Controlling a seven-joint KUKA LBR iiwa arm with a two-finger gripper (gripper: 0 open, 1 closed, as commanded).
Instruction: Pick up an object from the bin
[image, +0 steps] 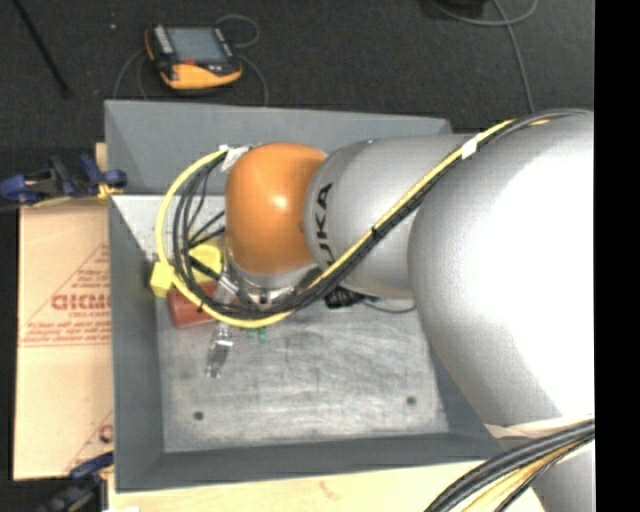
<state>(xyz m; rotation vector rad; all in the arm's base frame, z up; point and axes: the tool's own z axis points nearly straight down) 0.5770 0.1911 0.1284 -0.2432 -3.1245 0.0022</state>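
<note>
Pincer (215, 362) low over the left part of the bin (320, 385), slim grey metal tip close to the floor, hung beneath the orange cover (272, 205) of the arm (480, 260) reaching in from the right. Open or closed: cannot tell from this angle, with the tip reading as one thin sliver. Nothing visibly gripped. Nearest candidate a reddish-brown block (185, 313), just up and to the left of the pincer, near the bin's left wall and apart from the tip. Above that block, yellow pieces (163, 279), partly behind the looping cables (170, 215) of the wrist. Just to the right of the pincer, a small green bit (259, 336) on the floor, half under the wrist. By judgement, task at an early stage: pincer at floor level, no grasp shown, no thing lifted. Left to do: closing round one thing, most likely the block or the green bit, then raising it clear of the walls. Surface: grey metal floor, scuffed and dull, bare across the near and right parts, two small dark dots toward the near corners, sloping grey walls all round. Room: dark floor beyond the bin, with an orange-and-black handheld device (193, 55) and its thin cord lying past the far wall.
</note>
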